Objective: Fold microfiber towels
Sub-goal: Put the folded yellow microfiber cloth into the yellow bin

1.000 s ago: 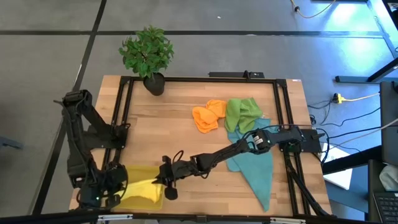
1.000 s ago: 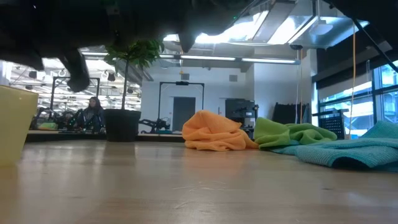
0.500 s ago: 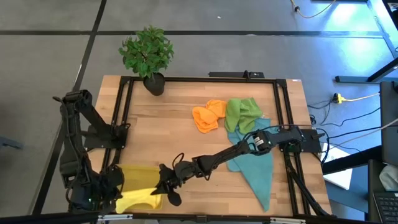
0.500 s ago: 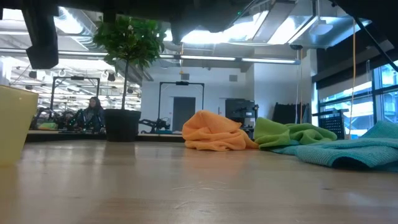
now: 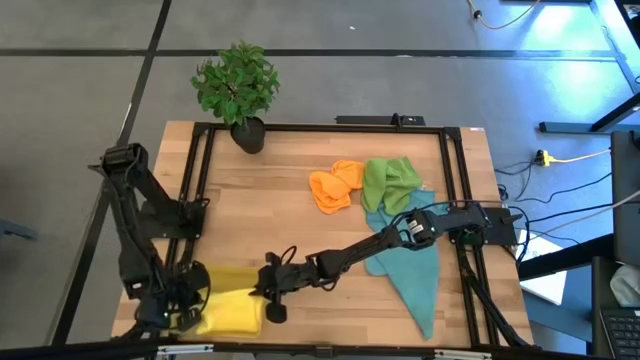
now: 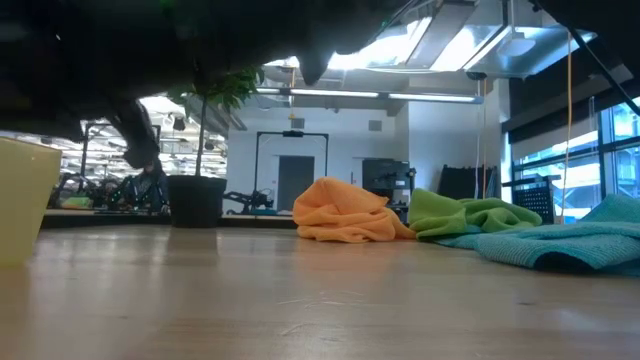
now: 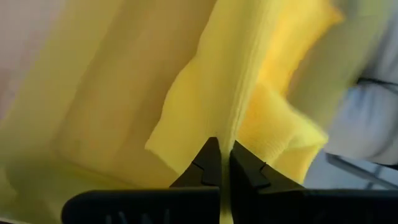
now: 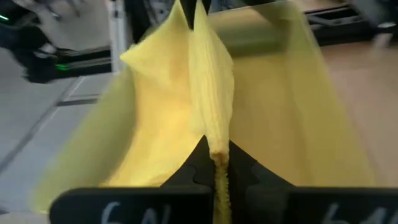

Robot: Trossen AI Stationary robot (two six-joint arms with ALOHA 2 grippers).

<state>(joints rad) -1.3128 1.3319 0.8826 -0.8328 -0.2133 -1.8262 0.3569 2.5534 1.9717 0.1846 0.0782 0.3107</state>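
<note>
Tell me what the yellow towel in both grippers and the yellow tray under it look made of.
Yellow towel: soft, matte, finely ribbed cloth, probably microfiber; it creases where the left gripper and right gripper pinch it. Yellow tray: looks like rigid smooth plastic, with a straight upright wall and a faint sheen.

No readable text, label, brand or sign in the high, low or left wrist views.

Right wrist view: pale markings on the dark body of the right arm's own gripper (image 8: 216, 163), along the frame's lower edge. One mark to one side of the fingers looks like a "6" followed by a stroke; another at the far corner may be a "6" or similar. Both are cut off by the frame edge and blurred, so no whole word or number can be made out.

The crumpled bright yellow microfiber towel (image 8: 211, 106) pinched there carries no tag or print that shows.
</note>
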